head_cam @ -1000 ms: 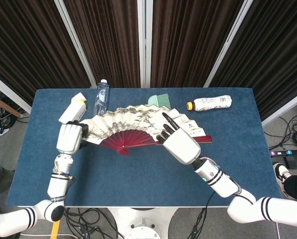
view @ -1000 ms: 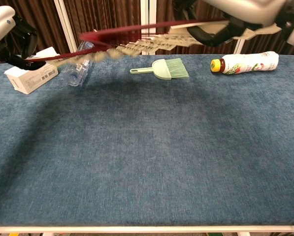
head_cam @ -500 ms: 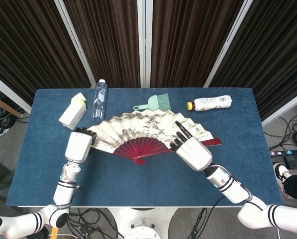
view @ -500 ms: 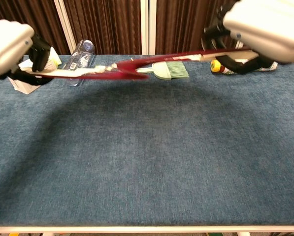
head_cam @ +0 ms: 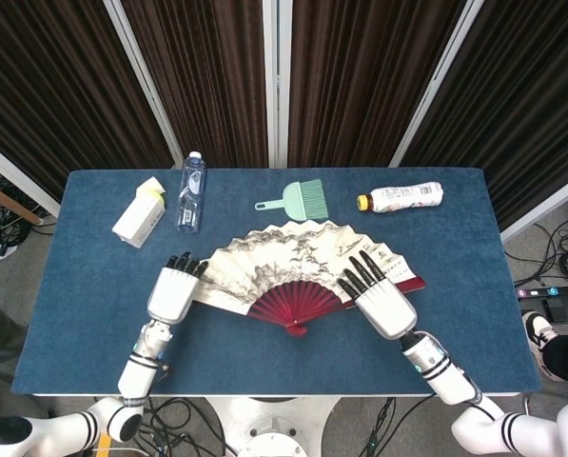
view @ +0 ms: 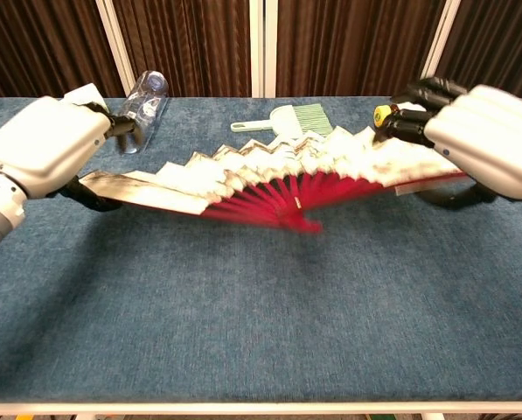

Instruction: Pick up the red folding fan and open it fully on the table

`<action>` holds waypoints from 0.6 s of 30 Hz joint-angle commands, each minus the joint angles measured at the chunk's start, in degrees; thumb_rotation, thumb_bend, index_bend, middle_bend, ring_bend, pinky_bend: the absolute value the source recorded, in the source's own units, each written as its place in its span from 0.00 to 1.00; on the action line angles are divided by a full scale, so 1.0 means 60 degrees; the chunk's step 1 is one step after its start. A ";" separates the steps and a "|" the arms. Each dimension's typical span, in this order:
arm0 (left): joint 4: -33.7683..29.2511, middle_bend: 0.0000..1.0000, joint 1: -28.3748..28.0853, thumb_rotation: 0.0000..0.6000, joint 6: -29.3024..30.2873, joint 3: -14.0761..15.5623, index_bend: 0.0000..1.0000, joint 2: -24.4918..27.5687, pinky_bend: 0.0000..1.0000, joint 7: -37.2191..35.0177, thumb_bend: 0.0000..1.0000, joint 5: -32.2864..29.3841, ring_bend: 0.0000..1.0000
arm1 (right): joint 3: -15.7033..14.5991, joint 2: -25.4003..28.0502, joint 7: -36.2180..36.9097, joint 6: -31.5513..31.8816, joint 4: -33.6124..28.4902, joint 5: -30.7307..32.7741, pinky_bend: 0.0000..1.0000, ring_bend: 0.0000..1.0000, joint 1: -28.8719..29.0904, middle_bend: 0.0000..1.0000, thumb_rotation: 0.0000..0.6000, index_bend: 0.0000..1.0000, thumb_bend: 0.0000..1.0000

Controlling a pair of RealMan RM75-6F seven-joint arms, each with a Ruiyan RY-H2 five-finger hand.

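The red folding fan (head_cam: 293, 271) is spread wide, its painted paper leaf arching over red ribs, held a little above the blue table (head_cam: 264, 343). In the chest view the fan (view: 278, 179) tilts, its pivot lowest and blurred. My left hand (head_cam: 173, 290) is open, letting go of the fan's left end stick, seen in the chest view with the thumb under it and the fingers spread clear above it. My right hand (head_cam: 381, 300) holds the right end stick; the right hand (view: 483, 144) lies over that edge, fingers on top of the leaf.
Along the far edge lie a white carton (head_cam: 138, 211), a clear water bottle (head_cam: 192, 190), a green hand brush (head_cam: 296, 199) and a yellow-capped drink bottle (head_cam: 402, 197). Dark curtains hang behind the table.
Both hands have carried the spread fan toward the near side of the table and lower. The brush's handle, once hidden under the fan in the head view, now shows.
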 commanded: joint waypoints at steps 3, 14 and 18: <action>-0.1238 0.11 -0.0011 1.00 -0.0679 0.0031 0.11 0.0628 0.20 -0.0285 0.00 -0.0141 0.01 | 0.0090 0.0632 0.0531 -0.1100 -0.1142 0.0875 0.00 0.00 -0.0125 0.00 1.00 0.00 0.00; -0.4248 0.02 -0.0279 1.00 -0.2844 -0.0184 0.07 0.2670 0.09 0.0598 0.00 -0.2167 0.00 | 0.0421 0.2165 0.0698 -0.2548 -0.2936 0.2103 0.00 0.00 0.0015 0.00 1.00 0.00 0.00; -0.4974 0.02 -0.0421 1.00 -0.2959 -0.0428 0.07 0.3254 0.08 0.1126 0.00 -0.2961 0.00 | 0.0536 0.2497 0.1133 -0.2285 -0.3163 0.2078 0.00 0.00 -0.0170 0.00 1.00 0.00 0.00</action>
